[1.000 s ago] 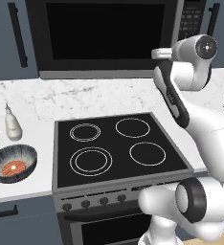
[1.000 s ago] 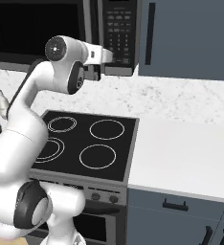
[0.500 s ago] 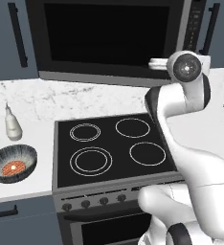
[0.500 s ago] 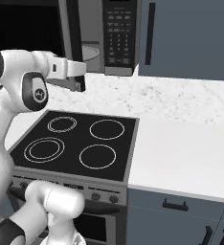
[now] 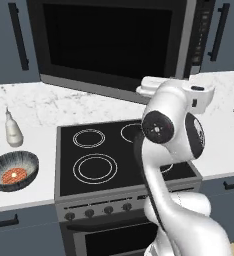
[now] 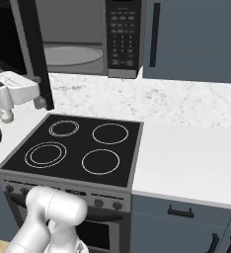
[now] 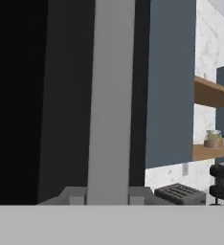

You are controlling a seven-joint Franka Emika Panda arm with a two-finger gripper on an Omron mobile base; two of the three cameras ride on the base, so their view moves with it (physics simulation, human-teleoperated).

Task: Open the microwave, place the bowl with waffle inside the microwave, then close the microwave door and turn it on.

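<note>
One risk is seen: the microwave door (image 6: 36, 54), swung wide, could be struck by the arm; jaws' state cannot be told.

A white marbled table (image 6: 196, 163) and backsplash (image 6: 186, 101) fill the frame's middle. Slate-blue cabinets (image 6: 196, 39) hang at upper right. Wooden shelves (image 7: 214, 93) sit at the hand view's right.

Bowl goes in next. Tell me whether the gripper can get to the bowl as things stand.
Probably yes. The bowl with the waffle sits uncovered on the counter left of the stove; nothing stands over it. The two bottles stand behind it. The arm must swing left from the opened microwave door.
</note>
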